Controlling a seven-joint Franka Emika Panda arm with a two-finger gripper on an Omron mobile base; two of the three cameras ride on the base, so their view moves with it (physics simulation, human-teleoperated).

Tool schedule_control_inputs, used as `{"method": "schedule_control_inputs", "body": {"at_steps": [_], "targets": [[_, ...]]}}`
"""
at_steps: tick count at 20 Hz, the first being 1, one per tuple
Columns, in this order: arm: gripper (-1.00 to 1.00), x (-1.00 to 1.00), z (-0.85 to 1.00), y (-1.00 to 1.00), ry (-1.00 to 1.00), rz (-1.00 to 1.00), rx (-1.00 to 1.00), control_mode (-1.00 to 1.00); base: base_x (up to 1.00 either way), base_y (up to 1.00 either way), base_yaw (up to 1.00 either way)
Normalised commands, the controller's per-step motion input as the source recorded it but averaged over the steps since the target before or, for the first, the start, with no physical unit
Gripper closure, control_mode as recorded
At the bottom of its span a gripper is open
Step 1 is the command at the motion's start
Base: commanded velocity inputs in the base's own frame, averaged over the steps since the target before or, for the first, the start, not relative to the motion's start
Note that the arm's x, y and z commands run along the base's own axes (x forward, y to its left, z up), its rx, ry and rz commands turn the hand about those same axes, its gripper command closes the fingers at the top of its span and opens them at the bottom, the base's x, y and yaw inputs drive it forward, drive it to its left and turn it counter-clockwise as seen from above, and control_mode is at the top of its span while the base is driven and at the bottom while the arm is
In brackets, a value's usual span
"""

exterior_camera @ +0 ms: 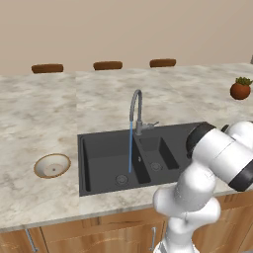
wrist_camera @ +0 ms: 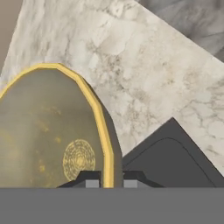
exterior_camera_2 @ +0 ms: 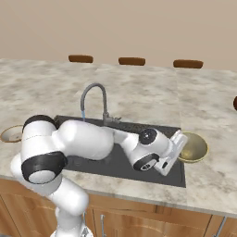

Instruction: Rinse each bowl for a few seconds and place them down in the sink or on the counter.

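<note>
The deeper olive-tan bowl sits on the counter just right of the sink. My gripper reaches it from the sink side. In the hand view its fingertips straddle the yellow rim of this bowl, one inside and one outside, and the gripper is shut on the rim. Whether the bowl is off the counter I cannot tell. The shallow brown-rimmed bowl rests on the counter left of the sink, also seen as a bowl edge beside my arm.
Water runs in a thin blue stream from the gooseneck tap into the left basin. A reddish-brown plant pot stands at the far right of the counter. Three brown stool tops line the far edge.
</note>
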Motion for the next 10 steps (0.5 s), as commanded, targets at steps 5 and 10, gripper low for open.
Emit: {"method": "schedule_control_inputs", "body": {"at_steps": [5,10], "targets": [[1.00,-0.01,0.73,0.36,0.10,0.13,-0.17,-1.00,0.00,0.00,0.00],[1.00,0.00,0.75,0.22,0.19,0.13,-0.12,-1.00,0.00,0.00,0.00]]}}
